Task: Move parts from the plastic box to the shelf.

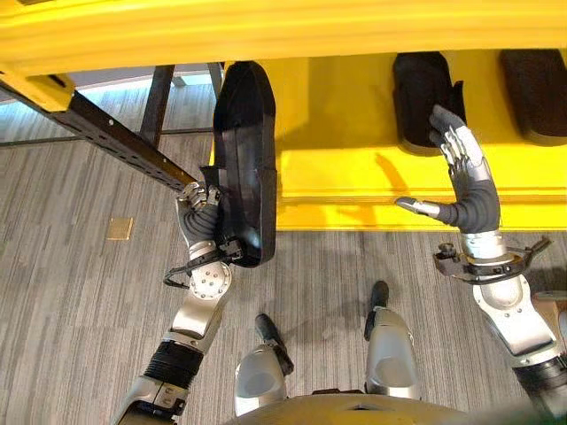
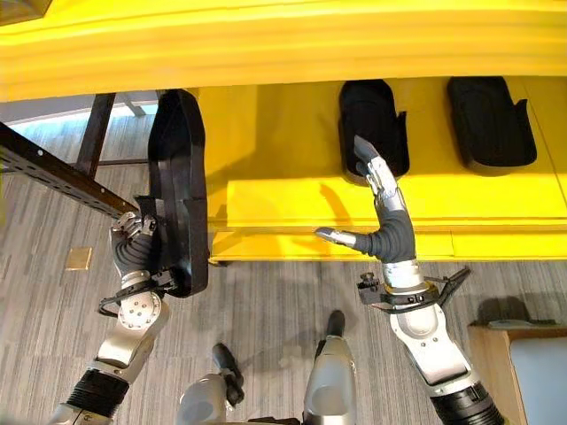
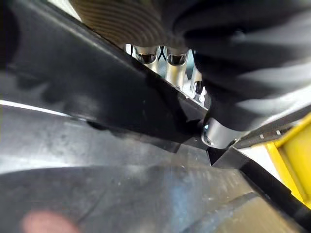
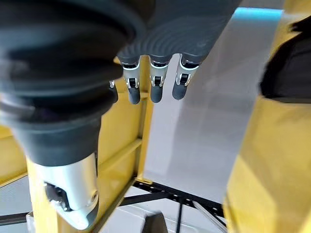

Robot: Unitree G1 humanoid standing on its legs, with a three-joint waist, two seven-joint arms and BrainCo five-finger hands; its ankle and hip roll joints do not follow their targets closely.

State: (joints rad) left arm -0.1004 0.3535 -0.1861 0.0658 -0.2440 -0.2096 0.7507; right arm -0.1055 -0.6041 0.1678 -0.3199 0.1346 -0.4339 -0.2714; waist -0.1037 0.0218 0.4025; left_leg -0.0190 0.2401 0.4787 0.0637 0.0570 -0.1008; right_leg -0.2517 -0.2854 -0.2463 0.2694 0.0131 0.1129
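A long black moulded part (image 1: 244, 159) is held up in the air by my left hand at the left end of the yellow shelf (image 1: 345, 133). My left hand (image 1: 202, 212) is shut on the part's lower left edge, its fingers (image 3: 167, 58) curled over the black rim. Two more black parts (image 2: 372, 124) (image 2: 487, 119) lie flat on the shelf to the right. My right hand (image 1: 465, 181) is raised in front of the shelf, open, with straight fingers (image 4: 153, 80) and the thumb spread; it holds nothing and sits just below the nearer flat part.
A black metal frame (image 1: 115, 137) runs diagonally at the left, close to my left hand. The shelf's yellow front lip (image 1: 354, 212) and upper beam (image 1: 283, 31) bound the opening. A small brass floor plate (image 1: 120, 228) lies on the grey carpet.
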